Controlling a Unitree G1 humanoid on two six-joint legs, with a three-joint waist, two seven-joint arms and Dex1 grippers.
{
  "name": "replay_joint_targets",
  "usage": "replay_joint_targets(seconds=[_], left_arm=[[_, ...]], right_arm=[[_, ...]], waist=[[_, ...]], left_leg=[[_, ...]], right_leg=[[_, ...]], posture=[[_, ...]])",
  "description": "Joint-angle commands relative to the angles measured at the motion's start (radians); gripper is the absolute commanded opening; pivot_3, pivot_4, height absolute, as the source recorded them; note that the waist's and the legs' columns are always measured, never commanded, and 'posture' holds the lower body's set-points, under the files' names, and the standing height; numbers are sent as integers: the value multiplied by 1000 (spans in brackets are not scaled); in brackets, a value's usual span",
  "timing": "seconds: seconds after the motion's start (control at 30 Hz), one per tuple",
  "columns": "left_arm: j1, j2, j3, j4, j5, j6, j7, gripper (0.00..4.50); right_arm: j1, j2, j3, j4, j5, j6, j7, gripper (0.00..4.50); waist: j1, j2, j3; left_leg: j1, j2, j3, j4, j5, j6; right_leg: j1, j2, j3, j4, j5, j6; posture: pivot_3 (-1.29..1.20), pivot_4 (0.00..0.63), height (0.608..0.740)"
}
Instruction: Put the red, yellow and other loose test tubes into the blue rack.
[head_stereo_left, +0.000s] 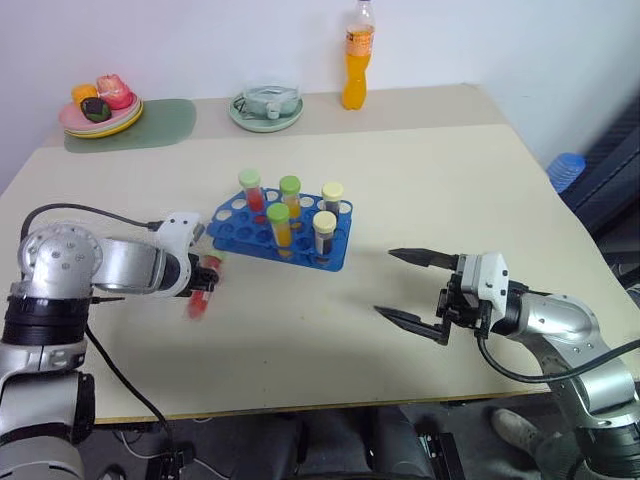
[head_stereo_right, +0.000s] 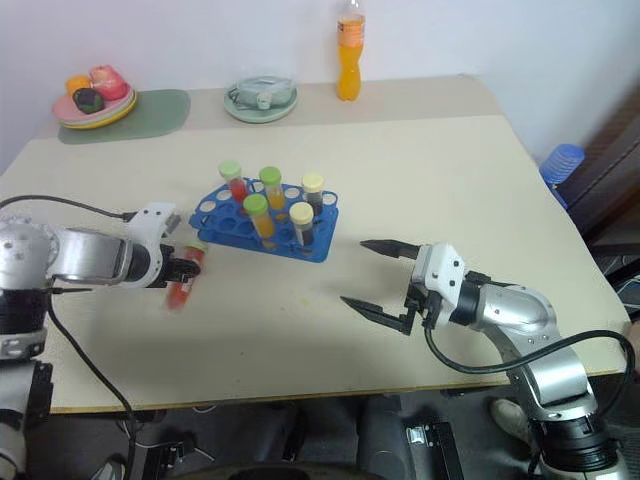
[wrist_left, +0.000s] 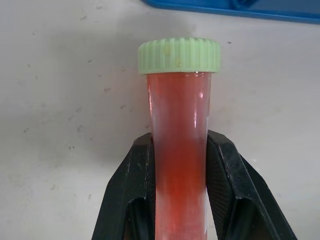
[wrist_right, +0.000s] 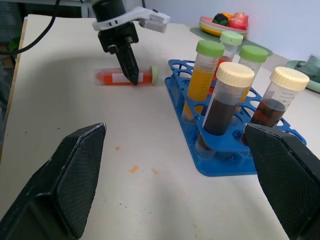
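My left gripper (head_stereo_left: 207, 281) pinches a red test tube (wrist_left: 179, 165) with a green cap, lying on the table (head_stereo_left: 450, 190) at about eight o'clock from the blue rack (head_stereo_left: 235, 230). Five capped tubes stand upright in that rack. My right gripper (head_stereo_left: 408, 287), at the rack's four o'clock, holds its fingers spread wide and empty.
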Motion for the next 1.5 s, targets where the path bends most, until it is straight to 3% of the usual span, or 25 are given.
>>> replay_joint_targets(seconds=[0.03,0.13,0.23,0.33,0.47,0.83,1.2,1.5], left_arm=[[62,24,129,-195,58,-114,-57,810],[141,58,154,-354,144,-226,-210,810],[236,29,139,-514,434,-616,-409,810],[268,-52,134,-538,583,-849,-515,810],[287,-104,15,-479,839,-1086,-599,810],[301,-389,-131,-28,1248,-1766,-729,810],[266,-475,-123,243,1348,-1980,-761,810],[252,-542,-129,275,1298,-2006,-829,810]], right_arm=[[-30,9,6,13,3,-26,18,4500],[-43,8,9,32,7,-32,35,4500],[-53,5,10,50,7,-39,53,4500],[-61,1,7,60,11,-41,63,4500],[-66,-9,-5,68,6,-42,66,4500],[-7,-50,-76,6,13,-11,25,4500],[32,-63,-110,-45,16,10,-8,4500],[19,-65,-105,-50,16,19,-18,4500]], waist=[[0,0,0],[3,0,0],[6,0,0],[10,0,0],[19,1,0],[29,1,0],[29,1,0],[30,1,0]], left_leg=[[0,0,0,0,0,0],[0,0,0,0,0,0],[0,0,1,0,0,0],[0,0,1,0,0,0],[0,0,2,0,0,0],[0,0,3,2,-1,2],[0,0,3,3,-1,3],[0,0,3,3,-2,3]], right_leg=[[0,0,0,0,0,0],[0,0,0,0,0,0],[1,-1,0,-1,0,0],[2,-1,0,-2,0,0],[2,-1,0,-2,0,0],[3,-1,0,-3,0,0],[3,-1,0,-3,0,0],[3,-1,0,-3,0,0]], posture=[[0,150,740],[0,150,740],[0,150,740],[0,150,740],[0,150,740],[0,150,740],[0,150,740],[0,150,740]])
